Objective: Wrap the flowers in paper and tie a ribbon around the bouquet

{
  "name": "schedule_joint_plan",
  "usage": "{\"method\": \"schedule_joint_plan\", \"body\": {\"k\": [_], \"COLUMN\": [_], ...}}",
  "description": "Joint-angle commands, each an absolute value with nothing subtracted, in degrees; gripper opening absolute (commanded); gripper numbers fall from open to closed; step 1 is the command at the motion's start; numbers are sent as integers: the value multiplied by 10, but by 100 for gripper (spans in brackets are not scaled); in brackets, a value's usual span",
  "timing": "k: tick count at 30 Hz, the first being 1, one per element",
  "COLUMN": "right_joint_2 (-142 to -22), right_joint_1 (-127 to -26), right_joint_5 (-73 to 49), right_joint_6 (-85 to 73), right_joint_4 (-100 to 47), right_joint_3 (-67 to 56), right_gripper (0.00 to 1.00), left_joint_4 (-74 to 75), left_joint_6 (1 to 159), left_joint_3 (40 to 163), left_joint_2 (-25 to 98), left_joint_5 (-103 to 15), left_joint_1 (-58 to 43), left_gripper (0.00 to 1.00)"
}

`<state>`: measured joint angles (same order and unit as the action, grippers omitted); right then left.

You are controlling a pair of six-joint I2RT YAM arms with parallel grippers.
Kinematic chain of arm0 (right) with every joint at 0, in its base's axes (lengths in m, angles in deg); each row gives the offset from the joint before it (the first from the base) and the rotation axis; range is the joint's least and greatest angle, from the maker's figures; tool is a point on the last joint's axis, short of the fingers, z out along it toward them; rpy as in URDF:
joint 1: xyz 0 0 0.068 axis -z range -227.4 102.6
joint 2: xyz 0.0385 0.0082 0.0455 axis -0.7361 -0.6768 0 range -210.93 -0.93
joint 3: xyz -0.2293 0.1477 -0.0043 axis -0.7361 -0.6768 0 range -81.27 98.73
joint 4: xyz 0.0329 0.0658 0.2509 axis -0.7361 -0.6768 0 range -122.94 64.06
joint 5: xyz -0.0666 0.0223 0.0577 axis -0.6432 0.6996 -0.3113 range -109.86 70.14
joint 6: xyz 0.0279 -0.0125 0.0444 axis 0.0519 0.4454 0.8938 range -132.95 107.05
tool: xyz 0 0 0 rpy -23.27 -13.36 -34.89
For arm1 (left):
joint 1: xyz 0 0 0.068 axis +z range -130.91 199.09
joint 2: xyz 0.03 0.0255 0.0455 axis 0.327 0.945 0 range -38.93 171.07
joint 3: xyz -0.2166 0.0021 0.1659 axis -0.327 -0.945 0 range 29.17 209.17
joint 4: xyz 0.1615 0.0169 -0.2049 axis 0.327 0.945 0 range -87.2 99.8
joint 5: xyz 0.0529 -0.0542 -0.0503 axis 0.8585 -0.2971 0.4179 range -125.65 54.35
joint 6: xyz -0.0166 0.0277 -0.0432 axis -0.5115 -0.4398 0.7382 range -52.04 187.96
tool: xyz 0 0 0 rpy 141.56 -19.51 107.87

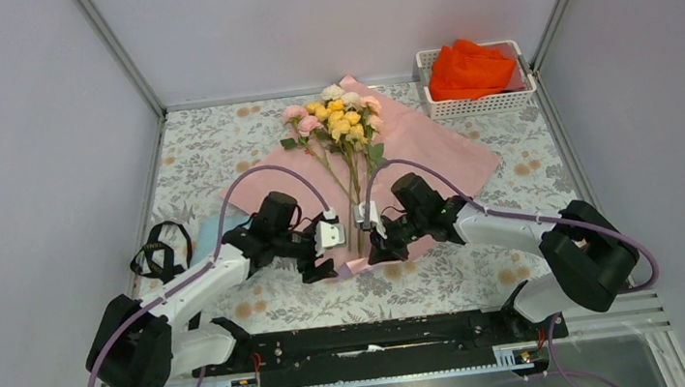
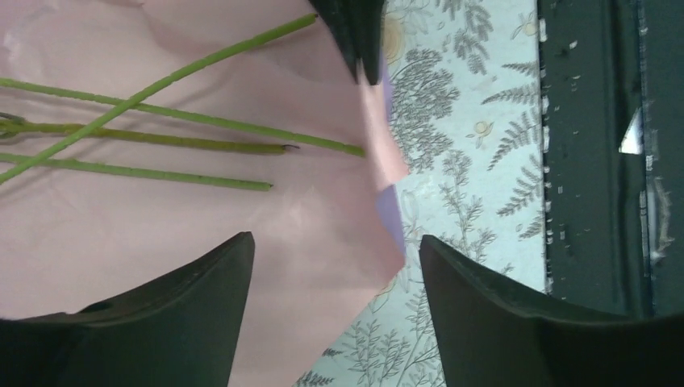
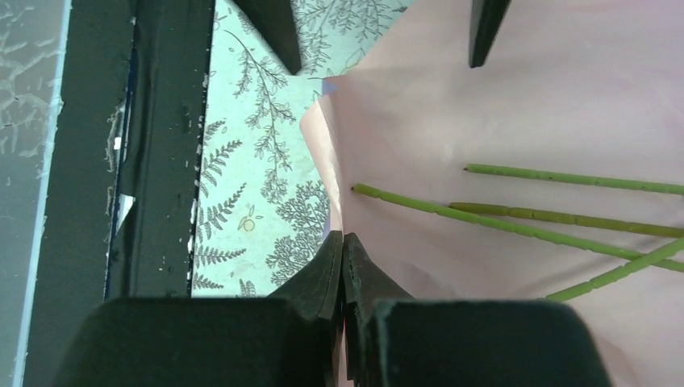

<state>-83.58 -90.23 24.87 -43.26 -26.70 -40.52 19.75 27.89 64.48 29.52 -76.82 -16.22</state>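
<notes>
Paper [image 1: 442,158] lies on floral tablecloth [image 1: 199,161] between plain grey walls [image 1: 21,142].

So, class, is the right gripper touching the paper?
Touching. The right wrist view shows the right gripper closed on the edge of the paper, with pink visible in the pinch.

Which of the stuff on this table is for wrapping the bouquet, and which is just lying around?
For the job: flowers, paper, ribbon.
Lying about: orange cloth, basket, blue cloth.
</notes>
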Motion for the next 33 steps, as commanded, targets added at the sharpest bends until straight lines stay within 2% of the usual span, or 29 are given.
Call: {"method": "schedule_joint_plan", "body": {"k": [1, 3, 6, 9, 11, 15, 19, 20, 21, 24, 26, 28, 31, 33], "right_joint_2": [-840, -845, -854, -855, -853, -848, -848, -848, -847, -823, -778, -723, -669, -643], "right_joint_1": [-881, -876, -873, -870, -867, -865, -864, -863, -863, -852, -836, -828, -827, -827], "right_joint_5": [269, 275, 279, 284, 289, 291, 296, 296, 295, 290, 289, 262, 215, 163], "right_joint_6": [-431, -428, -423, -420, -418, -421, -422, -422, -419, -382, -317, -254, -201, -170], "right_joint_4": [-245, -240, -235, -227, -225, -230, -235, -238, -244, -250, -204, -156, -169, -209], "right_joint_3": [-390, -391, -391, -393, -395, -395, -390, -388, -385, -376, -391, -418, -439, -449], "right_gripper": [3, 2, 2, 2, 2, 2, 5, 7, 14, 49, 65, 76, 91, 93], "left_joint_4": [213, 178, 102, 84, 91, 102, 105, 107, 113, 136, 142, 150, 163, 167], "left_joint_6": [222, 253, 338, 371, 372, 359, 362, 366, 368, 378, 394, 408, 419, 411], "left_joint_3": [639, 628, 618, 634, 644, 644, 644, 647, 652, 668, 675, 686, 707, 713], "left_joint_2": [289, 284, 292, 320, 333, 335, 330, 330, 331, 338, 348, 362, 381, 389], "left_joint_5": [-846, -798, -745, -718, -720, -751, -789, -793, -795, -781, -764, -762, -755, -742], "left_joint_1": [-166, -197, -212, -212, -212, -212, -213, -213, -213, -211, -206, -193, -175, -174], "left_gripper": [86, 90, 91, 85, 72, 36, 4, 0, 0, 0, 0, 0, 0, 0]}}
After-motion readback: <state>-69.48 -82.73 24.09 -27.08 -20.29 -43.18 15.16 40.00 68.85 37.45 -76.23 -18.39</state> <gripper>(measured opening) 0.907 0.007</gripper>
